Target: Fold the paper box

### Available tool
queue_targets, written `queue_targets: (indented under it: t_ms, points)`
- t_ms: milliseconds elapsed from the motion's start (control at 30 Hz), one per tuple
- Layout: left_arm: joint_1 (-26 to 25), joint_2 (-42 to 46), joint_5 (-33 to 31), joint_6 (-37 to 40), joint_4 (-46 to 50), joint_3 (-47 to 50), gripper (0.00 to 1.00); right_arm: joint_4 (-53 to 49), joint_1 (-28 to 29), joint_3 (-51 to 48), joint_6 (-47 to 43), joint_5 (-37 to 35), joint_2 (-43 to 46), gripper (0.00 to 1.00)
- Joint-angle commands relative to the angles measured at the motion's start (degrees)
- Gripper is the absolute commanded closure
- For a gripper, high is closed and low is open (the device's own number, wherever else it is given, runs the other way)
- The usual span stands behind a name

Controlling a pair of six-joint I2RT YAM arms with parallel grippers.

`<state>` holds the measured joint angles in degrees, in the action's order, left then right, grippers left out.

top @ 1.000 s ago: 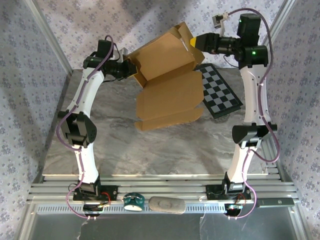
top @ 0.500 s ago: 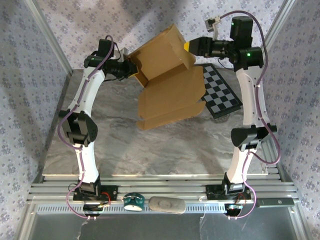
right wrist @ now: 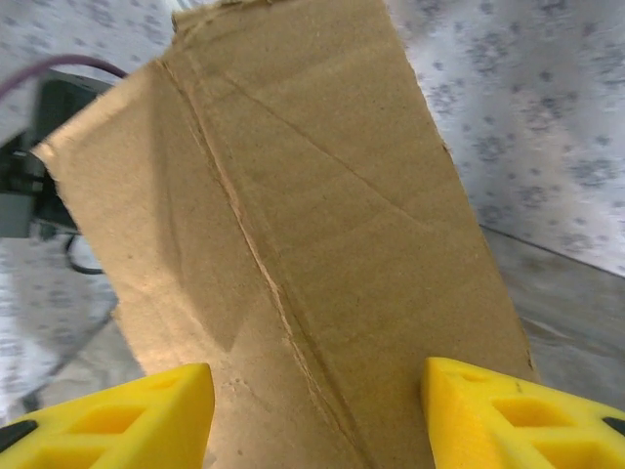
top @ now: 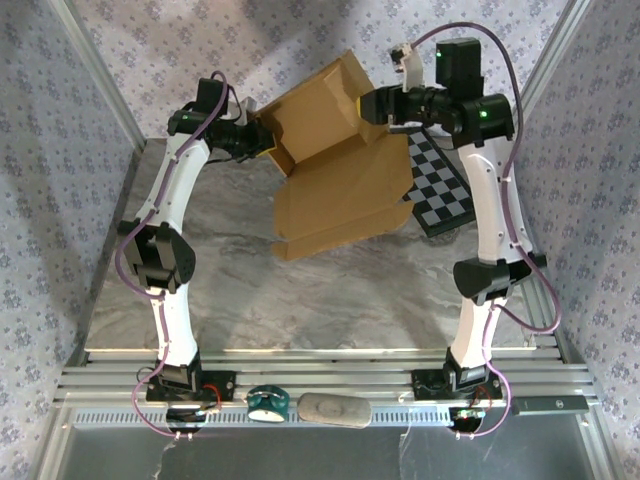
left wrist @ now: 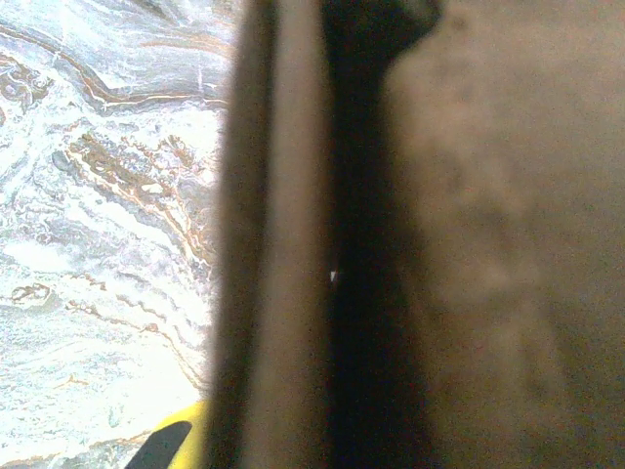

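Top external view: the paper box [top: 340,180] is held off the tabletop [top: 300,300], over its 12 o'clock portion, partly folded, with an upper panel raised and a lower panel and flaps hanging toward the near side. The left pincer [top: 262,140] is at the box's 9 o'clock edge and clamped on it, and it appears to carry the load alone. The right pincer [top: 372,108] stands at the upper panel's 3 o'clock edge. Over the last second it has travelled in from further out at 2 o'clock, and the upper panel has shifted slightly toward 9 o'clock. A checkerboard panel [top: 445,190] lies flat at the box's 4 o'clock, untouched. Left wrist view: blurred, dark cardboard [left wrist: 488,244] sits close to the lens, with a yellow fingertip [left wrist: 176,445] at 7 o'clock and marbled tabletop at 9 o'clock. The grip itself cannot be read here. Right wrist view: the yellow fingers [right wrist: 117,415] stand wide apart, slightly wider than a moment ago, with a creased cardboard face [right wrist: 322,254] spanning between them and not pinched. Assessment: the right pincer is open, pressing or repositioning rather than holding. The fold is under way, not finished, and the panel probably still needs seating along its crease.
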<state>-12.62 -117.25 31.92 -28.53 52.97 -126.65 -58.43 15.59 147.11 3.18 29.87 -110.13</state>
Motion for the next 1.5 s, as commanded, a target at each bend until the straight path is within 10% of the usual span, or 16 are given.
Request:
queue_targets:
  t_ms: [0, 633, 1200, 1467]
  points:
    - [-0.91, 0.53, 1.58, -0.04, 0.54, -2.37, 1.0, -4.43, 1.69, 2.89, -5.05, -13.36, 0.11, 0.4]
    - [-3.87, 2.38, -0.01, -0.02, 1.72, -2.02, 1.0, -4.14, 8.6, 8.87, -10.81, -40.82, -5.56, 0.42]
    - [-5.74, 4.31, -2.82, -4.35, 3.58, -2.35, 1.0, -3.91, 11.84, 9.18, -13.31, -61.7, -7.85, 0.99]
    - [-7.5, 5.69, -6.9, -6.77, 6.77, -2.99, 1.0, -2.39, 13.38, 7.32, -16.09, -69.55, -7.47, 1.0]
